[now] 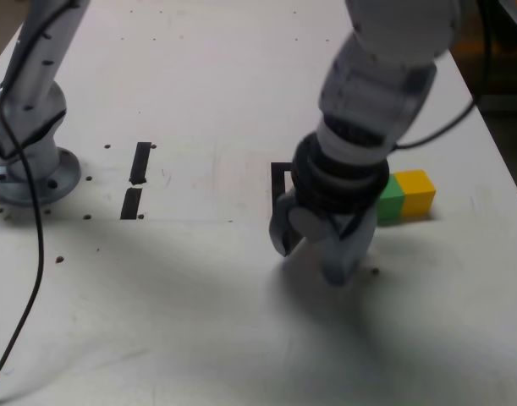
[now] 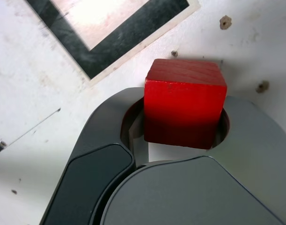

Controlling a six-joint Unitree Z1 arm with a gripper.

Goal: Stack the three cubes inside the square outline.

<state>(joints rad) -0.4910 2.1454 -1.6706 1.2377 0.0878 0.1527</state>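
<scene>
No readable lettering — no labels, numbers or signs.

Scene camera and wrist camera, both facing the tabletop [image 1: 199, 296].
One looks down across the arm [image 1: 368, 101] from farther off; one looks past the gripper [image 2: 180, 122] up close; both share the square outline [image 1: 279, 182] beside it.

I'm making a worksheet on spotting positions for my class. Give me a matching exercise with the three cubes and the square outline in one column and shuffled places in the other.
1. Red cube
2. Green cube
3. Yellow cube
4. Square outline

A. Flat on the table
B. Between the jaws of the gripper
C. At the exterior view's right end of a side-by-side pair
D. At the exterior view's left end of that pair, partly hidden

Right pairs: 1-B, 2-D, 3-C, 4-A
</scene>
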